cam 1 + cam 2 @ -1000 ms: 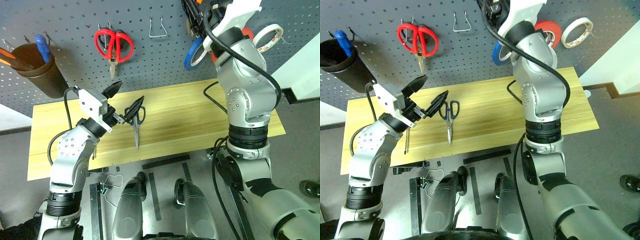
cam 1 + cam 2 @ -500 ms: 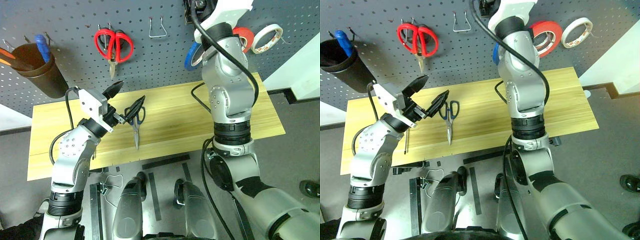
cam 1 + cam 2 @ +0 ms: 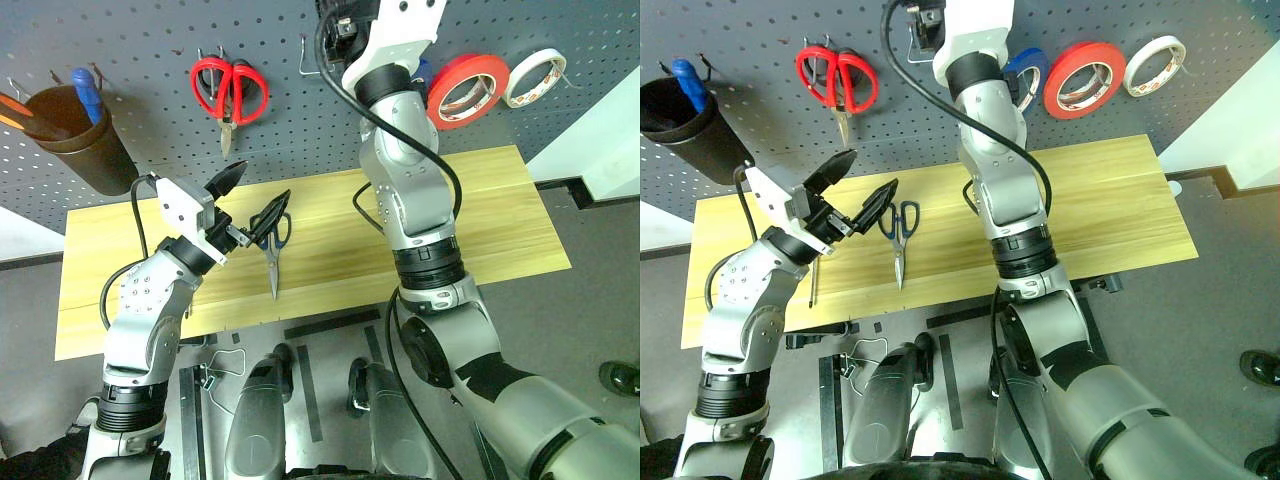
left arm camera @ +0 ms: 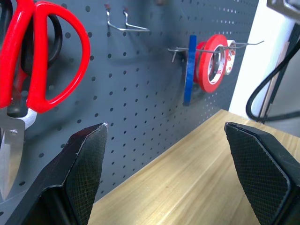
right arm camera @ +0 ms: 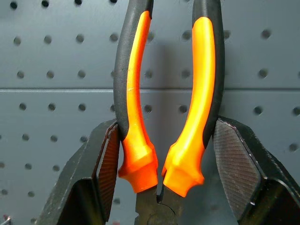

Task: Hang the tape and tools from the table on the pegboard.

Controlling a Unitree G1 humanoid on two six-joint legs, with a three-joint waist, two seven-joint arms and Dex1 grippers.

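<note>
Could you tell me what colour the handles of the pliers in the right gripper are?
Orange with black, clearest in the right wrist view: pliers.

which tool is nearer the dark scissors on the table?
Left. The left tool hovers open just beside the scissors; the right tool is up at the pegboard, holding pliers.

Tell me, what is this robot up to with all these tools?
It is hanging tools on the pegboard. Its right gripper grips orange-and-black pliers held up against the board. The left gripper hovers open over the wooden table, above dark-handled scissors. The red tape already hangs on a hook.
</note>
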